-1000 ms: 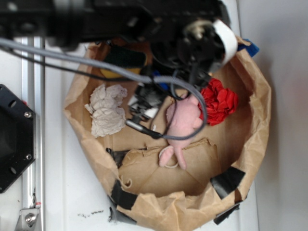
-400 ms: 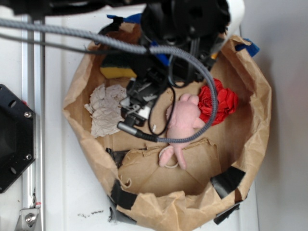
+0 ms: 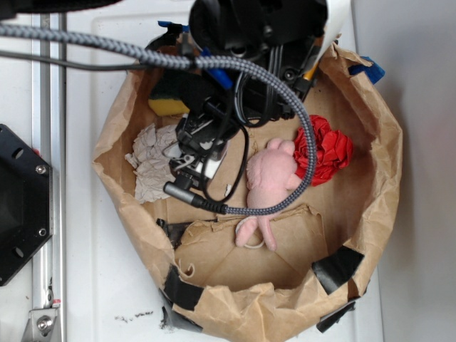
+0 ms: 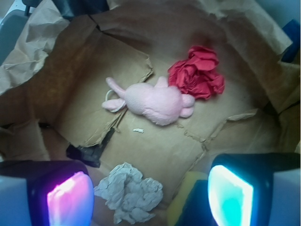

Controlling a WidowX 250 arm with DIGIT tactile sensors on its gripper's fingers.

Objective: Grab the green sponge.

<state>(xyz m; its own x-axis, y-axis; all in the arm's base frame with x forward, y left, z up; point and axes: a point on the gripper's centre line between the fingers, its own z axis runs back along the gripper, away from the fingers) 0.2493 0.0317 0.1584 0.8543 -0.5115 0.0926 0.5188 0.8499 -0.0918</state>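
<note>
Green sponge (image 3: 169, 105) half hidden, long axis seemingly left-right in exterior view, hand (image 4: 149, 200) spread, empty

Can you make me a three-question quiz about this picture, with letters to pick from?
1. Where is the pink plush toy lying?
A. On the cardboard floor, right beside the red crumpled thing
B. On top of the green sponge
C. Outside the paper bag wall

2. What colour is the crumpled paper wad?
A. Blue
B. Pale beige-grey
C. Bright red

3. What is the gripper doing?
A. Squeezing the plush toy
B. Squeezing the paper wad
C. Open and holding nothing

Answers:
1 A: the wrist view shows the toy flat on the cardboard with the red thing next to its head.
2 B: it looks pale beige-grey in both views.
3 C: the two fingers stand wide apart with nothing gripped between them.
</note>
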